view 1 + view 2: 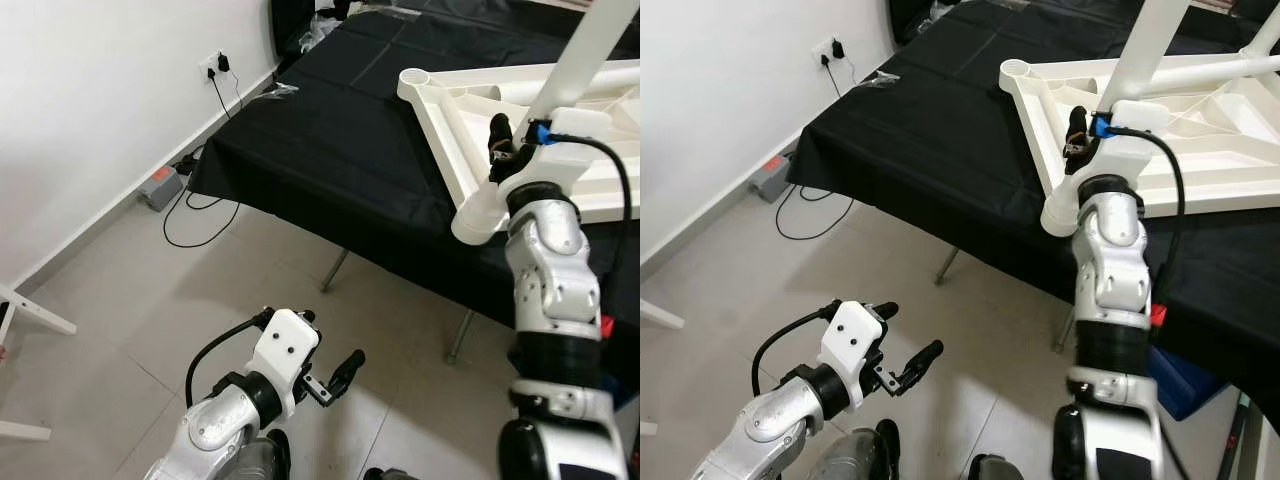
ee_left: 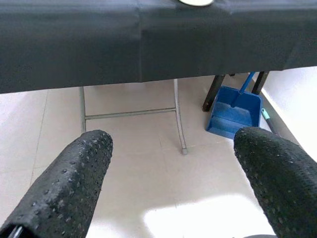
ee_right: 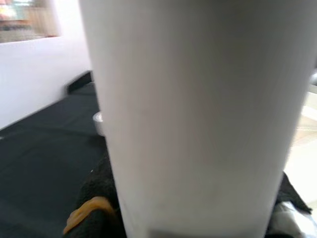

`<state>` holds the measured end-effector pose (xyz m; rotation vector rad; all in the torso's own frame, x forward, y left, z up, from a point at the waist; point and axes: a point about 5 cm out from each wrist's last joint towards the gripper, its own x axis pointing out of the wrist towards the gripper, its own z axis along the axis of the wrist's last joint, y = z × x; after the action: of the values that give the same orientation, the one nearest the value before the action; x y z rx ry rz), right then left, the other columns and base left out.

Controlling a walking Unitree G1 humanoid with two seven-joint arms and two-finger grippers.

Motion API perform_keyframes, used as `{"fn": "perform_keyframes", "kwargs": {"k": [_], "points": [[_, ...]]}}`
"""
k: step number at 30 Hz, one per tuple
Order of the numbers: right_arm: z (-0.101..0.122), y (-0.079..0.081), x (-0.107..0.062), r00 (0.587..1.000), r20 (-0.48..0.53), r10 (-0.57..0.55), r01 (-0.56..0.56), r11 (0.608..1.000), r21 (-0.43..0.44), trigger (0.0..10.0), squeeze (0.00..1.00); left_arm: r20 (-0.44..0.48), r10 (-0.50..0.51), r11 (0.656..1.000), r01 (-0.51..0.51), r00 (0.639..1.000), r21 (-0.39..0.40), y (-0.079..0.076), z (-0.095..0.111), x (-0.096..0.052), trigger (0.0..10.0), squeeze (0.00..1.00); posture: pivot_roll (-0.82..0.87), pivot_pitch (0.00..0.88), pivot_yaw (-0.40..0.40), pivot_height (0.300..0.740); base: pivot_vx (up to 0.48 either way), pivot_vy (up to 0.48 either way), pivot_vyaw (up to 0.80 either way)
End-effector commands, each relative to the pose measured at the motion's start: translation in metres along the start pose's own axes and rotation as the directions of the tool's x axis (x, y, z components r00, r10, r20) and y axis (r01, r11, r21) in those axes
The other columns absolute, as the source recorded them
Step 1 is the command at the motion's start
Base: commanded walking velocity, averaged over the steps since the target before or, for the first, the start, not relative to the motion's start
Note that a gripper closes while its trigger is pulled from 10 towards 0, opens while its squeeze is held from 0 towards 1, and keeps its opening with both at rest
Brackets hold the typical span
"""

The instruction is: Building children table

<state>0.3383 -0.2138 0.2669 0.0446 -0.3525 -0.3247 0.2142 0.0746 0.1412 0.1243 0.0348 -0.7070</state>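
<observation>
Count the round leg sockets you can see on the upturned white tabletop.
2. One leg socket at the far corner of the tabletop, one leg socket at the near corner by the right gripper. Others may lie out of frame.

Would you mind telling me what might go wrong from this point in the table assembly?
1. The right end effector grips the white table leg low down, so the long tilted leg could lever in the grip and miss or jam in its corner socket.
2. The upturned white tabletop lies near the edge of the black-covered table with that corner just inside the edge; pushing could slide it off.
3. The open left end effector hangs low over the floor, bracing nothing.
</observation>
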Motion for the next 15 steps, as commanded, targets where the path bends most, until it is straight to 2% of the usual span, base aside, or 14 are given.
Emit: {"fn": "perform_keyframes", "kwargs": {"k": [1, 3, 4, 5, 7, 12, 13, 14, 15], "points": [[-0.011, -0.004, -0.011, 0.987, -0.07, -0.145, 0.143, 0.989, -0.031, 0.0, 0.0, -0.03, -0.001, 1.0, 0.002, 1.0, 0.008, -0.001, -0.007, -0.001, 10.0, 0.0, 0.17, 0.205, -0.005, 0.74, 0.0, 0.0, 0.0], [-0.015, 0.007, -0.02, 0.953, -0.119, -0.277, 0.277, 0.961, -0.019, 0.0, 0.0, -0.029, 0.002, 1.0, -0.002, 1.0, 0.012, -0.001, -0.008, 0.0, 10.0, 0.0, 0.17, 0.207, -0.005, 0.74, 0.0, 0.0, 0.0], [-0.017, 0.012, -0.022, 0.943, -0.14, -0.303, 0.305, 0.952, -0.007, 0.0, 0.0, -0.028, 0.004, 1.0, -0.004, 1.0, 0.012, 0.0, -0.008, 0.0, 10.0, 0.0, 0.17, 0.207, -0.005, 0.74, 0.0, 0.0, 0.0], [-0.017, 0.012, -0.022, 0.943, -0.14, -0.303, 0.305, 0.952, -0.007, 0.0, 0.0, -0.028, 0.004, 1.0, -0.004, 1.0, 0.012, 0.0, -0.008, 0.0, 10.0, 0.0, 0.17, 0.207, -0.005, 0.74, 0.0, 0.0, 0.0], [-0.02, 0.026, -0.025, 0.93, -0.173, -0.323, 0.329, 0.944, 0.008, 0.0, 0.0, -0.029, 0.004, 1.0, -0.004, 1.0, 0.012, -0.001, -0.008, 0.0, 10.0, 0.0, 0.17, 0.206, -0.007, 0.74, 0.0, 0.0, 0.0], [-0.022, 0.039, -0.026, 0.93, -0.206, -0.303, 0.315, 0.949, 0.029, 0.0, 0.0, -0.028, 0.004, 1.0, -0.004, 1.0, 0.012, -0.001, -0.008, 0.0, 10.0, 0.0, 0.17, 0.208, -0.008, 0.74, 0.0, 0.0, 0.0], [-0.021, 0.05, -0.025, 0.951, -0.217, -0.223, 0.244, 0.967, 0.078, 10.0, 0.0, -0.029, 0.003, 1.0, -0.003, 1.0, 0.011, -0.001, -0.009, 0.001, 10.0, 0.0, 0.17, 0.207, -0.013, 0.74, 0.0, 0.0, 0.0], [-0.021, 0.05, -0.025, 0.951, -0.217, -0.223, 0.244, 0.967, 0.078, 10.0, 0.0, -0.029, 0.003, 1.0, -0.003, 1.0, 0.011, -0.001, -0.009, 0.001, 10.0, 0.0, 0.17, 0.207, -0.013, 0.74, 0.0, 0.0, 0.0], [-0.019, 0.055, -0.023, 0.965, -0.202, -0.165, 0.185, 0.979, 0.085, 10.0, 0.0, -0.029, 0.002, 1.0, -0.002, 1.0, 0.01, -0.002, -0.009, 0.001, 10.0, 0.0, 0.17, 0.207, -0.013, 0.74, 0.0, 0.0, 0.0]]}}
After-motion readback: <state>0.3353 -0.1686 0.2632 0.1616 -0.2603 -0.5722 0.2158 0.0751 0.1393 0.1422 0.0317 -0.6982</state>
